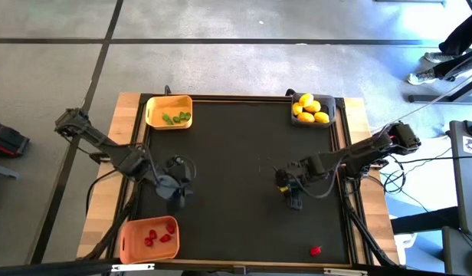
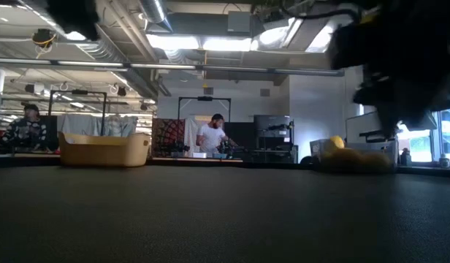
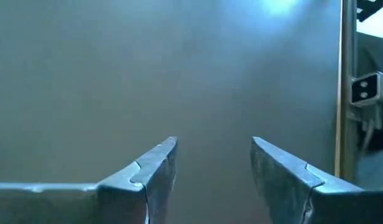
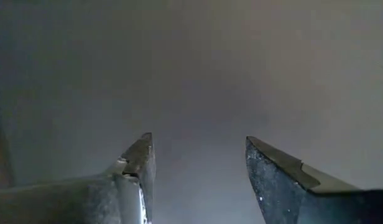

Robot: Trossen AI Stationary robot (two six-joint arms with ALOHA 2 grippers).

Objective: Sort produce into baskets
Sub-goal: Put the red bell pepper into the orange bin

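Observation:
The yellow basket at the far left holds green pieces. The dark grey basket at the far right holds yellow lemons. The orange basket at the near left holds red pieces. One red piece lies on the black mat near the front right. My left gripper is open and empty over the mat, just beyond the orange basket; its fingers show in the left wrist view. My right gripper is open and empty over the mat's right half, beyond the loose red piece; it also shows in its wrist view.
The black mat has a raised dark frame, with wooden table edge outside it. Cables run along the left and right sides. People stand in the room behind the table in the low view.

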